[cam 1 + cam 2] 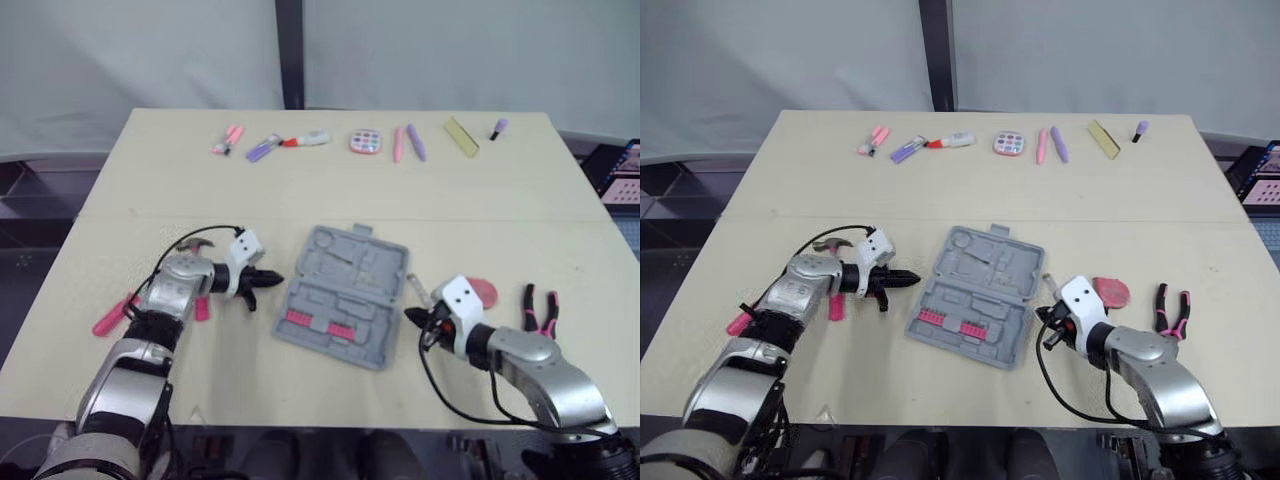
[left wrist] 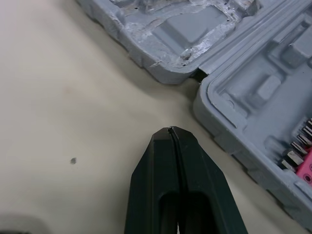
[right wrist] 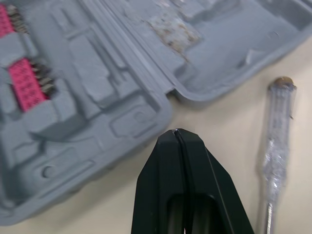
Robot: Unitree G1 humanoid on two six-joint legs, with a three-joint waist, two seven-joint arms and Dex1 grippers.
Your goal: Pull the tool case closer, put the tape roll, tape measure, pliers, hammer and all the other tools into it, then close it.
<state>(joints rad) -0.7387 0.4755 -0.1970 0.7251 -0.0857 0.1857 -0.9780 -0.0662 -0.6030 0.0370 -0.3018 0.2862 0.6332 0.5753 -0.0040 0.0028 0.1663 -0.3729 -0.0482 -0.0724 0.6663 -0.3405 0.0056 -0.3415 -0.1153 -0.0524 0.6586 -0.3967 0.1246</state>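
1. Tool case [image 1: 350, 270] is found lying open at the middle of the desk [image 1: 180, 190], between both arms.
2. Left pincer [image 1: 272, 279] and right pincer [image 1: 410, 316] are pressed together, empty, just beside the case's opposite edges.
3. Case is best drawn nearer with even pressure from both sides, so it is not twisted.
4. Clear screwdriver [image 3: 275, 131] is to be kept out from under it.

Tool case [image 1: 340, 290]: grey all over, pink bit racks [image 1: 320, 324] inside. Table [image 1: 150, 180]: pale beige. Right of case: pliers [image 1: 540, 308], black with pink grips; red-pink disc [image 1: 483, 292]; clear tester screwdriver [image 3: 275, 126]. Left of case: pink handle [image 1: 108, 318]. Beyond case: olive-yellow block [image 1: 461, 136].
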